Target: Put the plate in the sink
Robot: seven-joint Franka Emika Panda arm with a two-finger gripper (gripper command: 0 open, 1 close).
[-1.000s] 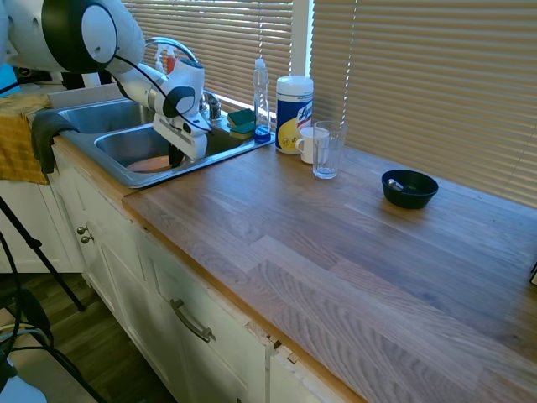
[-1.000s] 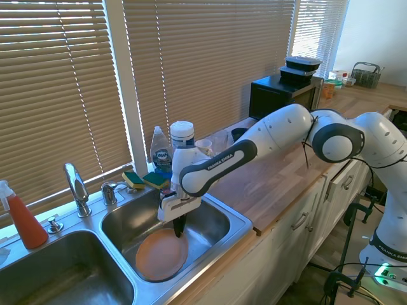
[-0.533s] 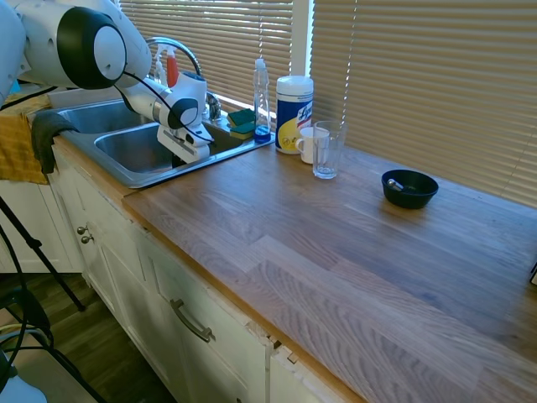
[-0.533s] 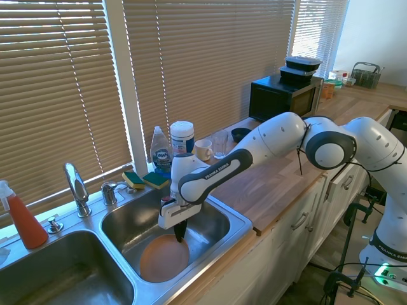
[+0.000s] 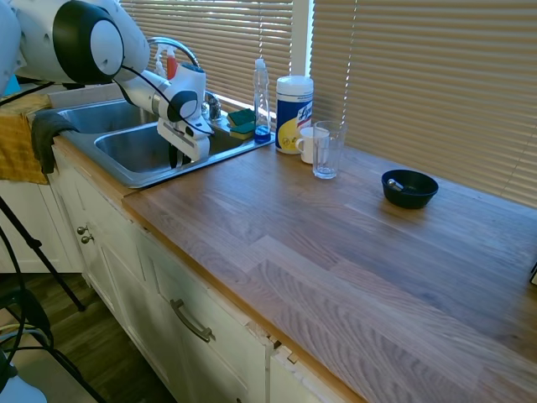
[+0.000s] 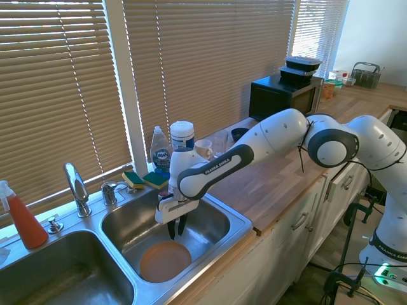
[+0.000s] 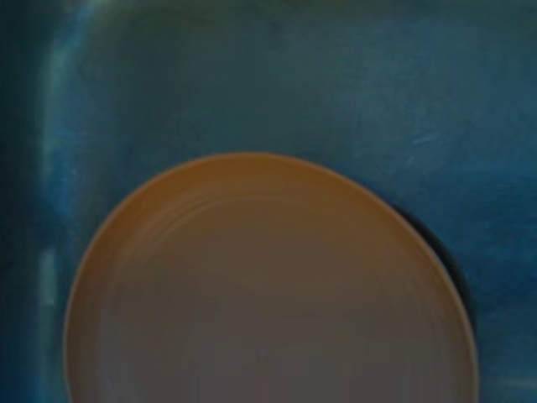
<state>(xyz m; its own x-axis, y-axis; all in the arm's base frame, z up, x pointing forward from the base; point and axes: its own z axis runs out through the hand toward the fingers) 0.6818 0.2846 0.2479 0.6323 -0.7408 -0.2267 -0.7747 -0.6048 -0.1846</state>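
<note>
The salmon-pink plate (image 6: 165, 261) lies flat on the floor of the right basin of the steel sink (image 6: 238, 223). In the wrist view the plate (image 7: 268, 294) fills the lower part of the picture, with the sink floor (image 7: 252, 75) around it. My gripper (image 6: 176, 229) hangs just above the plate's far edge, open, with nothing between its fingers and clear of the plate. In the first exterior view the gripper (image 5: 174, 157) dips behind the sink rim (image 5: 134, 176), and the plate is hidden below that rim.
A chrome faucet (image 6: 77, 189), sponges (image 6: 145, 180), a soap bottle (image 5: 262, 99) and a wipes canister (image 5: 294, 113) line the sink's back edge. A mug, a glass (image 5: 326, 149) and a dark blue bowl (image 5: 409, 188) stand on the wooden counter. A yellow towel (image 5: 21, 138) hangs at the left.
The plate went from tilted in my fingers to lying flat in the basin. My gripper has let go, opened and shifted a little sideways.
</note>
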